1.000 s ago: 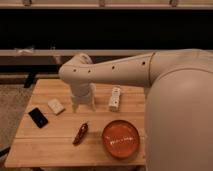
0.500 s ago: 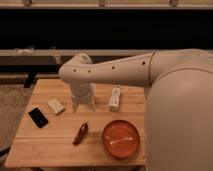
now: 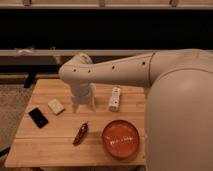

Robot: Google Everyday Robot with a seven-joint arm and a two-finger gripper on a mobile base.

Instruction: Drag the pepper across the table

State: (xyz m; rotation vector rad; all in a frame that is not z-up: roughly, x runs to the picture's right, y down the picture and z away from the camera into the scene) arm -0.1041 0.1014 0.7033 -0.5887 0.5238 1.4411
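Nothing is shifting between the earlier frames and this one: the arm [image 3: 115, 72] is staying in the same reach over the table [image 3: 50, 145], and the pepper [image 3: 80, 134] is lying on the same plank as before. In the camera view, the only 1 here, the white arm is stretching in from the right, where its bulky upper part is filling that side of the frame, and is bending down at a rounded joint above the middle of the tabletop. The gripper [image 3: 84, 107] is hanging below that joint, pointing straight down, its tips sitting well above the wood; its 2 fingers are standing spread apart and are not pinching anything. The dark red chili pepper is resting in front of the gripper, nearer the table's front edge, apart from the fingertips and lying at a slant with its thin stem pointing up toward them. An orange-red bowl [image 3: 120, 139] is sitting just to the right of the pepper, close to the front edge. A white oblong object [image 3: 115, 99] is lying to the right of the gripper, a small pale block [image 3: 56, 106] is lying to its left, and a flat black rectangular object [image 3: 38, 117] is lying further left, near the table's edge.
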